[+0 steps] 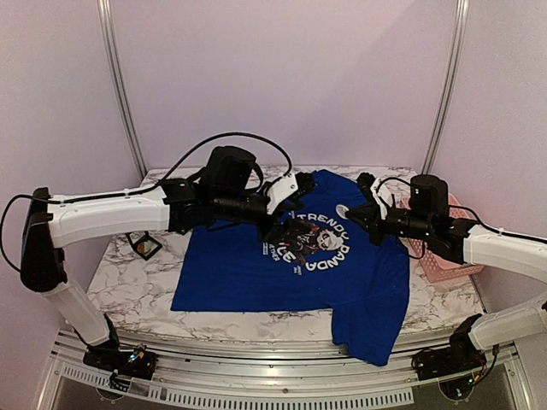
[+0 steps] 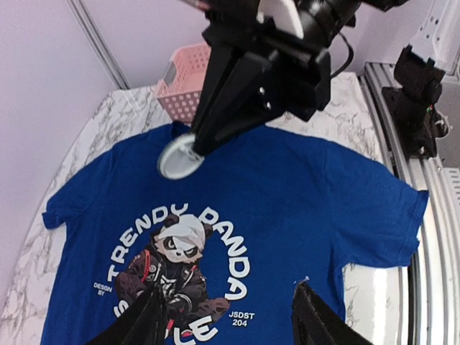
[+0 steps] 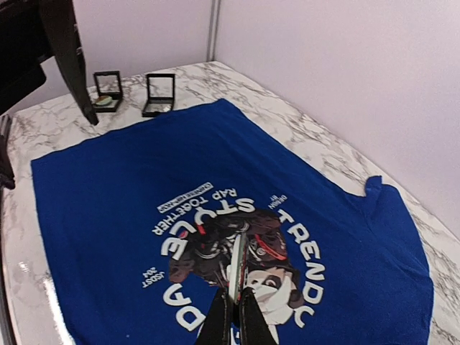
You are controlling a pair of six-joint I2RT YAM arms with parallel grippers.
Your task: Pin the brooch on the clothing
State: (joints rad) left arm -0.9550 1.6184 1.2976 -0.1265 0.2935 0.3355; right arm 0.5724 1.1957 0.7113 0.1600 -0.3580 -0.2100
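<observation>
The royal-blue T-shirt lies flat on the marble table, its panda print ringed by white lettering. My right gripper is shut on the brooch, a coin-sized disc held above the print. In the right wrist view the brooch stands edge-on between the fingertips of the gripper, over the shirt. In the left wrist view it shows a pale round face. My left gripper is open and empty, hovering over the shirt by the print's lower edge; it also shows in the top view.
Two small open black boxes stand on the marble beyond the shirt's hem; one shows in the top view. A pink basket sits at the table's right edge, also seen from the left wrist.
</observation>
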